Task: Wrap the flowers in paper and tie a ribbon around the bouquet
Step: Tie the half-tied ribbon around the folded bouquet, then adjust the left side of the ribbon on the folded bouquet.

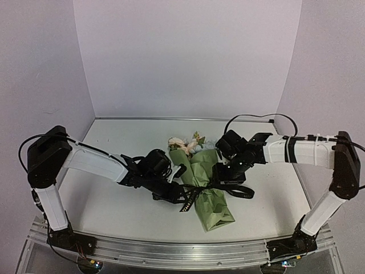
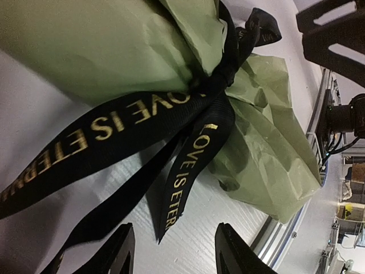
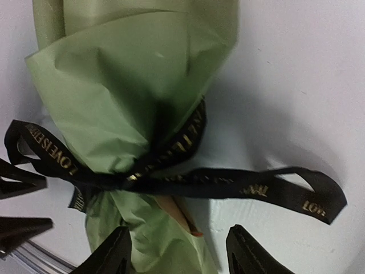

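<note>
Nearest the arm bases, we are seeing the bouquet (image 1: 206,188) lying on the counter (image 1: 114,211), narrow tip toward the bases. Around the bouquet's waist the ribbon (image 1: 189,201) is sitting knotted, tails trailing on both sides of the bouquet. The left wrist view is showing gold lettering on the ribbon, unreadable from above. The left end effector (image 2: 174,254) is hovering left of the bouquet, fingers spread, holding nothing. The right end effector (image 3: 179,254) is standing spread at the bouquet's right side, gripping nothing. Its camera alone is revealing a tan sliver of the paper (image 3: 178,217) under the knot. Only the top view is showing the flowers (image 1: 185,142), peeking from the bouquet's far end.
</note>
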`<act>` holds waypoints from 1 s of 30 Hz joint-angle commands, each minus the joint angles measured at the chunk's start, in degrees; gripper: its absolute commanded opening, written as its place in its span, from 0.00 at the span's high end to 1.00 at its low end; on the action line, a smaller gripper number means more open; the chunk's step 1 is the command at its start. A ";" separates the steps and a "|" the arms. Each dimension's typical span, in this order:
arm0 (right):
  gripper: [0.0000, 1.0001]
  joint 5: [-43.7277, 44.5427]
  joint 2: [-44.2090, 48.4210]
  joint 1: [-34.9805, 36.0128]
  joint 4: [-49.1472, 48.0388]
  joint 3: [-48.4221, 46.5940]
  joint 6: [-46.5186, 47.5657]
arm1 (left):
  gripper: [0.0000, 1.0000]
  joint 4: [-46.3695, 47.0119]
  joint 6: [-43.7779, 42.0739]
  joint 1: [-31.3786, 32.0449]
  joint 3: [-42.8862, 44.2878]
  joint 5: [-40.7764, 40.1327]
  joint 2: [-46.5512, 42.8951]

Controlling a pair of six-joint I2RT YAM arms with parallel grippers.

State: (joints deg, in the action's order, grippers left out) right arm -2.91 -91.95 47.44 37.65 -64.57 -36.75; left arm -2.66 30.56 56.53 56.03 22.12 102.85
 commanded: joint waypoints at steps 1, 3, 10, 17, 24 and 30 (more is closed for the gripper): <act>0.41 -6.23 -4.96 -1.71 -5.14 -4.92 1.83 | 0.49 -1.79 -4.52 0.64 6.37 2.05 5.02; 0.41 -7.11 -6.64 -2.44 -5.41 -6.22 1.22 | 0.47 -2.40 -5.37 0.70 8.21 2.17 6.82; 0.41 -8.03 -9.59 -3.33 -6.82 -7.50 -0.67 | 0.45 -2.72 -6.66 0.97 10.64 3.60 10.31; 0.48 -7.96 -10.64 -3.89 -8.89 -6.08 -3.29 | 0.53 -1.74 -6.49 1.29 11.57 4.85 11.23; 0.54 -7.97 -10.85 -4.44 -12.52 -2.79 -5.32 | 0.89 -1.58 -5.43 1.40 11.32 4.84 11.48; 0.54 -6.62 -8.75 -4.54 -17.01 2.78 -7.68 | 1.00 -1.65 -4.45 1.32 9.97 3.51 10.50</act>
State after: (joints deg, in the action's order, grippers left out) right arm -11.18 -102.43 43.14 24.00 -64.94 -42.28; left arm -4.51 25.58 57.76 65.58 26.37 113.84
